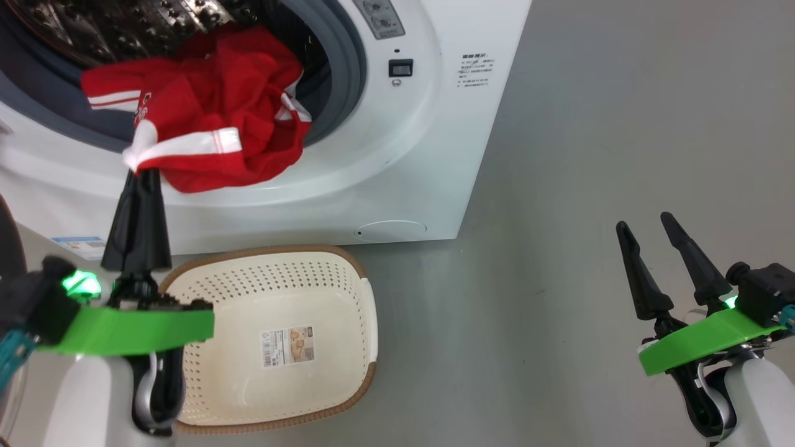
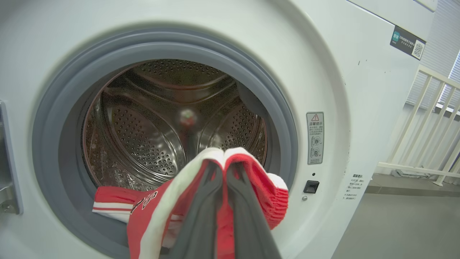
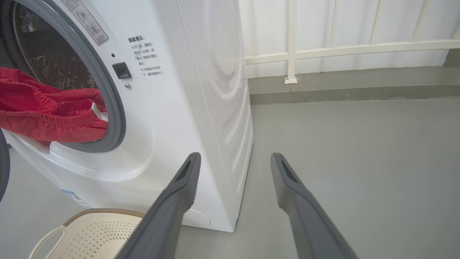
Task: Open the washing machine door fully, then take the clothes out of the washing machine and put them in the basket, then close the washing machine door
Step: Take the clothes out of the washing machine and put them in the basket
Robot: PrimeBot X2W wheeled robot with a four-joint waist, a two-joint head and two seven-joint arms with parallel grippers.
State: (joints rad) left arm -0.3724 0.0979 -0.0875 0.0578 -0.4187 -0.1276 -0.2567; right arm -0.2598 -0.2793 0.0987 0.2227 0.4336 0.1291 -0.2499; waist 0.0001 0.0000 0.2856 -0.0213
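The white washing machine (image 1: pixel 435 155) stands with its drum open, and the washing machine door shows as a dark curved rim (image 1: pixel 7 239) at the far left edge. Red clothes (image 1: pixel 211 105) with white stripes hang out over the grey gasket (image 2: pixel 284 118). My left gripper (image 1: pixel 143 172) is shut on a white-striped edge of the clothes (image 2: pixel 151 212), just in front of the opening's lower lip. The cream basket (image 1: pixel 348 323) sits on the floor directly below, with a label in its bottom. My right gripper (image 1: pixel 645 222) hangs open over the floor to the right, holding nothing.
Bare grey floor (image 1: pixel 590 155) stretches to the right of the machine. A white railing (image 3: pixel 291 54) runs along the wall behind it. The basket's white handle (image 3: pixel 45 241) faces sideways. A door hinge bracket (image 2: pixel 7 162) sits left of the opening.
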